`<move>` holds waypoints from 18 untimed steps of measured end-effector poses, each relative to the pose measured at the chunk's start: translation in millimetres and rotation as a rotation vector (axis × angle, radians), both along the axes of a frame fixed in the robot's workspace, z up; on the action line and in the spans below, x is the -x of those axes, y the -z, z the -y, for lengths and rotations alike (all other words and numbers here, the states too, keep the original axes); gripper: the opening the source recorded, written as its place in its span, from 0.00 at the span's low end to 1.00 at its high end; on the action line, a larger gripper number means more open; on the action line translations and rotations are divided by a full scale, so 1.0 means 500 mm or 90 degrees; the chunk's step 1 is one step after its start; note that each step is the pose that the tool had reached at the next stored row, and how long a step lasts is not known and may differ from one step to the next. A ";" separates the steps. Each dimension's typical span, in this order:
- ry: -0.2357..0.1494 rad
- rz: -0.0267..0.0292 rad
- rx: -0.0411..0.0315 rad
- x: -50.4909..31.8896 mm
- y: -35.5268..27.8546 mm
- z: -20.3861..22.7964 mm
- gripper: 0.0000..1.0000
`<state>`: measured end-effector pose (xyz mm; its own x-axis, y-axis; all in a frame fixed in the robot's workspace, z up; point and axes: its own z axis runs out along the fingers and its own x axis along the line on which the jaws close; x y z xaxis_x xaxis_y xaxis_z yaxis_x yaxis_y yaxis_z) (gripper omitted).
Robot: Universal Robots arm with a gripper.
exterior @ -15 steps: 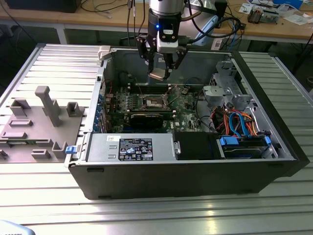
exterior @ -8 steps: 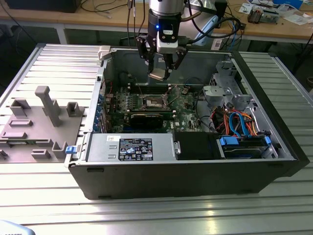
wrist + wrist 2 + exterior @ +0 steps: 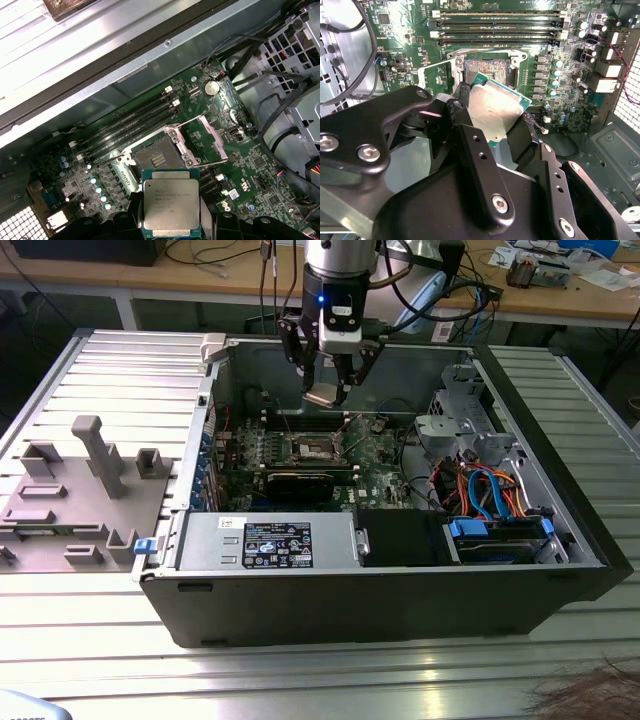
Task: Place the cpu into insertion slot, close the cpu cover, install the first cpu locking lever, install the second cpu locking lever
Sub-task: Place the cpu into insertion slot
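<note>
A ribbed metal counter (image 3: 90, 640) spreads well below the claw (image 3: 326, 390) and carries an open computer case (image 3: 400, 605), over whose far side the claw hangs. A grey fixture (image 3: 95, 455) sits on the counter well apart from the claw, towards the exterior view's left. Inside the case, underneath the claw, lies the green circuit board (image 3: 375, 450), which shows in both wrist views (image 3: 560, 100) (image 3: 260, 165). The claw (image 3: 492, 120) (image 3: 171, 225) is clenched, its two black fingers (image 3: 522, 135) pressing opposite edges of the cpu. Long parallel memory slots (image 3: 500, 25) (image 3: 130, 125) run across the board beyond the claw, past the socket. In the first wrist view the cpu cover (image 3: 215, 140) stands swung up and open, beside the socket and below the claw. The insertion slot (image 3: 312, 448) (image 3: 485, 67) (image 3: 156, 159) sits on the board beneath the claw, apart from it, its dark contact field bare inside the metal rim. The cpu (image 3: 324, 396) (image 3: 495, 107) (image 3: 171, 205) is held between the fingertips with its silver top showing, raised above the board and not touching the slot; in the second wrist view it looks tilted.
</note>
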<state>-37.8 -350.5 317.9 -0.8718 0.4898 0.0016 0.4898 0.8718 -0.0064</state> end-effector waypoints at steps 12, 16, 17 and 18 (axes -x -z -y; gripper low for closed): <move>0.008 0.0000 0.0000 0.000 0.009 0.0000 0.55; 0.009 0.0000 0.0000 0.000 0.009 0.0000 0.55; 0.009 0.0000 0.0000 0.000 0.009 0.0000 0.55; 0.009 0.0000 -0.0001 -0.001 0.009 0.0000 0.55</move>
<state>-37.0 -350.5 313.2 -0.8652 0.5014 0.0016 0.5014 0.8652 -0.0063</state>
